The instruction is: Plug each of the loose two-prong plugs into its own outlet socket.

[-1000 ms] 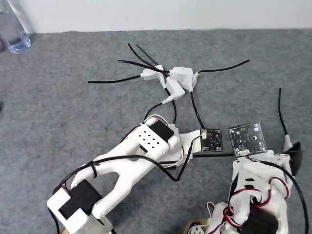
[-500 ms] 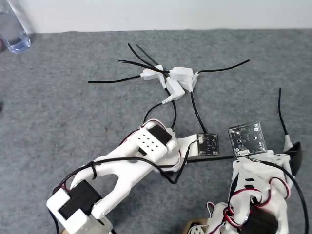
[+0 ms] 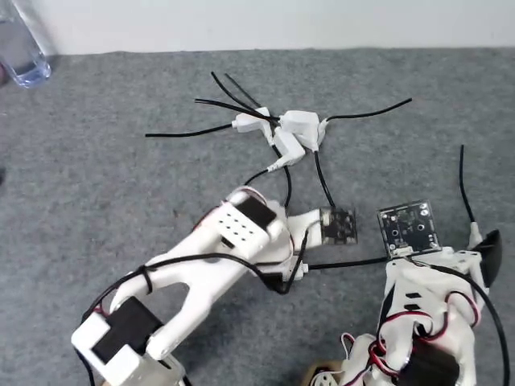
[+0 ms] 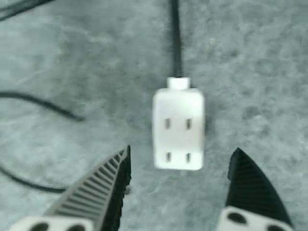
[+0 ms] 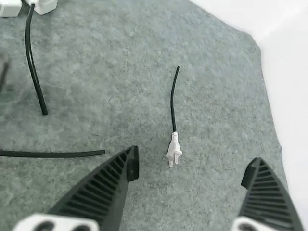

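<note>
A white outlet socket block [image 4: 178,129] with two pairs of slots lies flat on the grey carpet, its black cord [image 4: 176,38] running away from it. My left gripper [image 4: 182,153] hangs open just above it, one finger on either side of its near end. A loose white two-prong plug [image 5: 173,152] on a short black cord lies on the carpet; in the high view this plug [image 3: 475,234] is at the right. My right gripper [image 5: 195,157] is open above and short of it, holding nothing.
A cluster of white sockets and plugs [image 3: 288,130] with black cords fanning out lies at the back middle. A clear bottle [image 3: 20,50] stands at the far left corner. A loose black cord [image 5: 50,154] lies by the right gripper. The carpet's edge [image 5: 262,53] runs beyond the plug.
The left arm's wrist has shifted a little to the left and away from the table's front. The right arm has stayed put.
</note>
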### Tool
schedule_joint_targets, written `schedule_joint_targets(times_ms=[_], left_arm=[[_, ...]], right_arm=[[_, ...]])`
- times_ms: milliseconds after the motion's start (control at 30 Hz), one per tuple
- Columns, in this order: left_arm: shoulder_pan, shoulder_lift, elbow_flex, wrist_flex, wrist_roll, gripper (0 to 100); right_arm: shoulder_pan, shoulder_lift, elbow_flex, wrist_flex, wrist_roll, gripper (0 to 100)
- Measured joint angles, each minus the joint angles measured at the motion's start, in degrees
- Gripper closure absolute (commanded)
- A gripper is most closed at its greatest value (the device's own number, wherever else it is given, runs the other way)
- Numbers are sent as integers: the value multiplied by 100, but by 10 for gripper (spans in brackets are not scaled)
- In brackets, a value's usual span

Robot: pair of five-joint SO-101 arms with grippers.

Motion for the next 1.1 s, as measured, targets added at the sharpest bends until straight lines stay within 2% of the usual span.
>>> schedule_joint_targets(times_ms=[267, 533, 633, 800, 967, 1100], left_arm=[[-721, -615, -686, 677, -18, 694], [-1820, -1890, -853, 1099, 141, 695], [-2154, -2391, -853, 1099, 624, 695], [-2602, -3077, -369, 1037, 2031, 695], [-3305, -3640, 905, 141, 3560, 695], [-3982, -4132, 2145, -756, 4369, 695]], right_arm=[[369, 0, -615, -149, 0, 660], [730, 255, -1037, -580, 0, 660], [941, 800, -1037, -888, 0, 660], [1292, 2066, -1037, -1442, 0, 660], [1398, 3437, -1626, -1398, 0, 660], [1398, 4633, -2391, -1055, 141, 660]])
